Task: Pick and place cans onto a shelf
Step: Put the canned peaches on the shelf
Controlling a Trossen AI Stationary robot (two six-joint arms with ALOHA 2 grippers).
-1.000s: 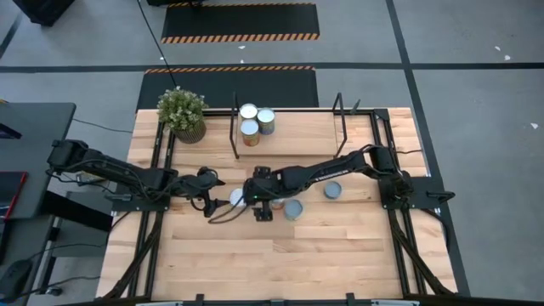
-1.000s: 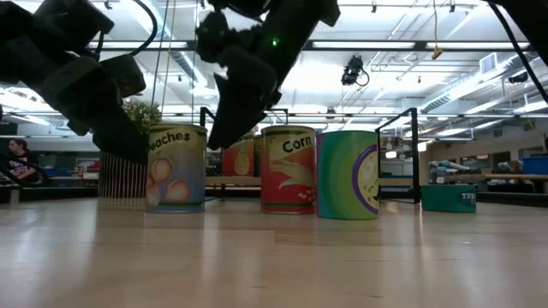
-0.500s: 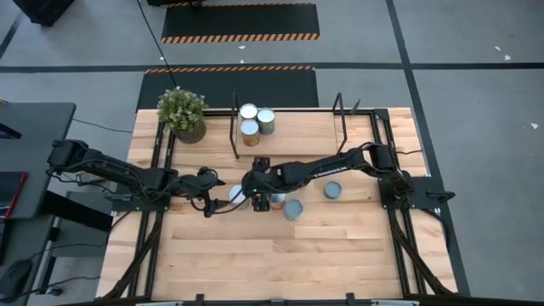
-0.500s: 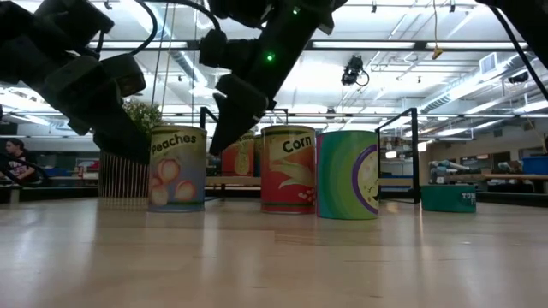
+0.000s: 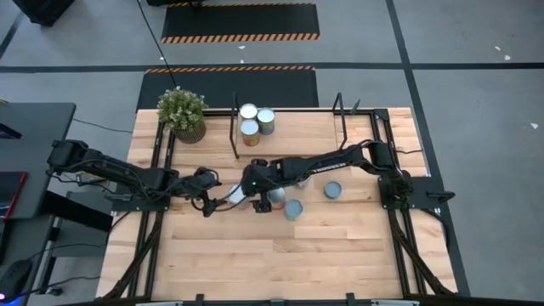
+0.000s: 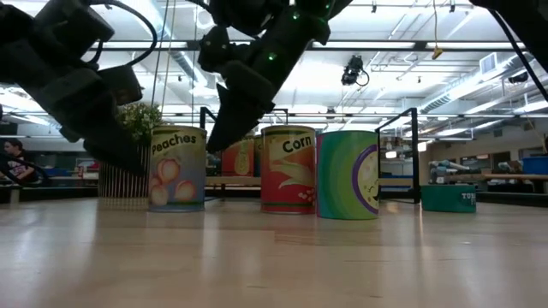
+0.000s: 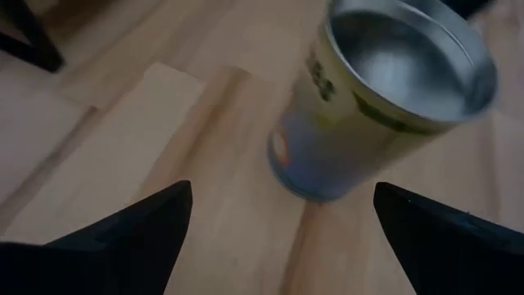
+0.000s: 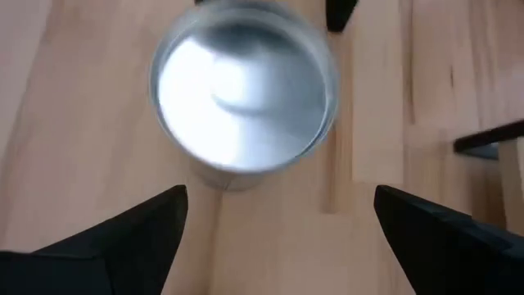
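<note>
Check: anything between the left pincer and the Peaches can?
Nothing visible. The left pincer is open, the Peaches can straight ahead over bare table. The right pincer hangs open over a can close by.

Grey floor point(image 5: 476, 51), hazard-striped black mats point(image 5: 240, 22)

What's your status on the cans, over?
Left gripper and right gripper both open, the left at the Peaches can. Three cans on the shelf, five on the table. Nothing held.
</note>
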